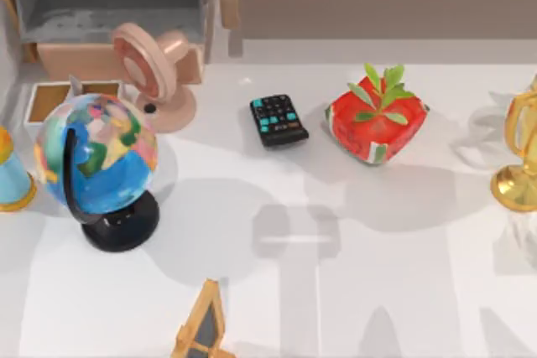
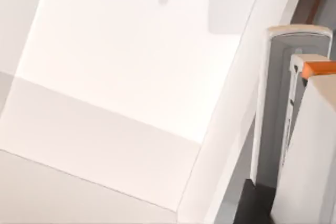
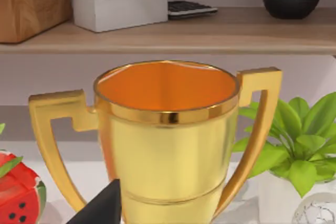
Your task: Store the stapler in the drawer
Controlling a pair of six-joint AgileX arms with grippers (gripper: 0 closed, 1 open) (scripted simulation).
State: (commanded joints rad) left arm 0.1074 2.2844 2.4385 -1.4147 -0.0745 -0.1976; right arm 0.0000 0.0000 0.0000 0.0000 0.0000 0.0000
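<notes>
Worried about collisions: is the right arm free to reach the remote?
Probably not directly: the gold trophy stands close before the right arm's wrist camera, though the remote lies uncovered on the table.

right gripper (image 3: 100, 208): just one dark fingertip poking into the right wrist view, low in front of the camera
right gripper fingers: honestly can't tell how they're set
right wrist: camera sits roughly level, facing forward

Bench (image 1: 294, 291): smooth matt white. Trophy (image 3: 168, 145) before my right wrist: polished gold metal, mirror-glossy. Globe (image 1: 95, 153): shiny, on glossy black plastic stand. Remote (image 1: 278, 120): matt black plastic. Shelf (image 3: 210, 35): matt wood grain. Tissue box (image 3: 119, 9): white card.
</notes>
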